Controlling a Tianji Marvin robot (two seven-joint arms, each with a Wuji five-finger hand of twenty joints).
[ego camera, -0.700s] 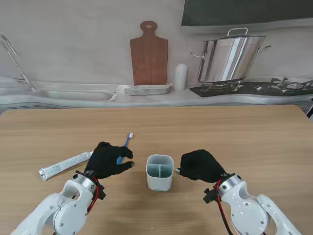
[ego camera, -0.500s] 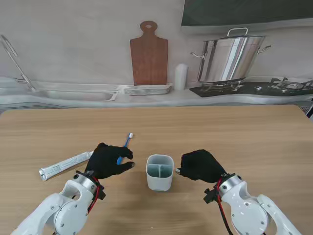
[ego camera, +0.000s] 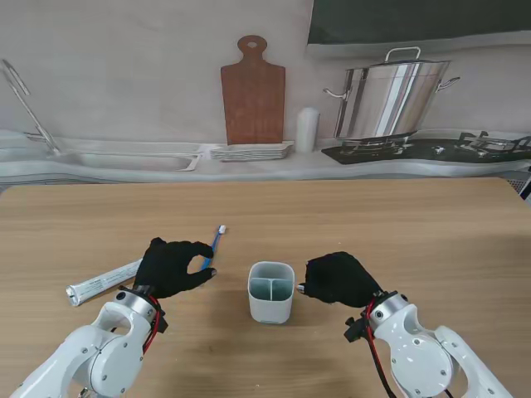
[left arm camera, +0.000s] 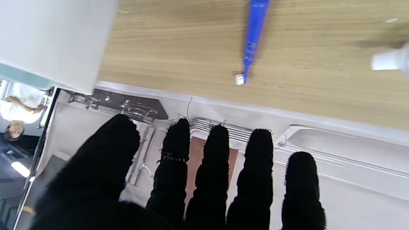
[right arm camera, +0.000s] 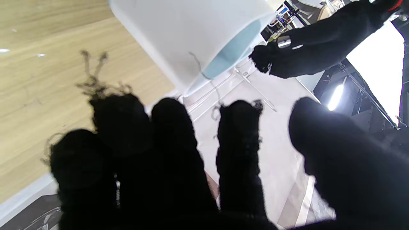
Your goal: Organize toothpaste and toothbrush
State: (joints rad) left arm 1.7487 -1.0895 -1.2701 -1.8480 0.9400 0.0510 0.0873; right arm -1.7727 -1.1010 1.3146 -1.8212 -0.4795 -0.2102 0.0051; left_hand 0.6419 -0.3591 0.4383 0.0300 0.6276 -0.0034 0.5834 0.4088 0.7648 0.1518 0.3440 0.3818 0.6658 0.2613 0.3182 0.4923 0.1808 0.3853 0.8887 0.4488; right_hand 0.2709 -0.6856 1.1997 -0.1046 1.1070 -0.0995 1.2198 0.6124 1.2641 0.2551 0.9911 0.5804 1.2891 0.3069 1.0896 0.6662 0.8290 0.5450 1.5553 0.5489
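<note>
A blue toothbrush (ego camera: 215, 243) lies on the wooden table, white head pointing away from me. My left hand (ego camera: 172, 267) moves left in the air above its handle, fingers apart and holding nothing. The left wrist view shows the toothbrush (left arm camera: 254, 38) flat on the wood beyond the spread fingers (left arm camera: 207, 159). A silver-white toothpaste tube (ego camera: 104, 282) lies left of that hand, its cap (left arm camera: 388, 60) at the view's edge. A white two-compartment holder cup (ego camera: 271, 290) stands between the hands. My right hand (ego camera: 340, 279) sits close to the cup's right side, shut, and the cup (right arm camera: 191, 35) fills its wrist view.
The table's far edge (ego camera: 265, 182) meets a printed kitchen backdrop with a cutting board, pot and sink. Bare wood stretches to the right of my right hand and beyond the toothbrush.
My left hand has drawn back to the left, still partly covering the toothbrush handle. Toothbrush, tube, cup and right hand have not moved.
</note>
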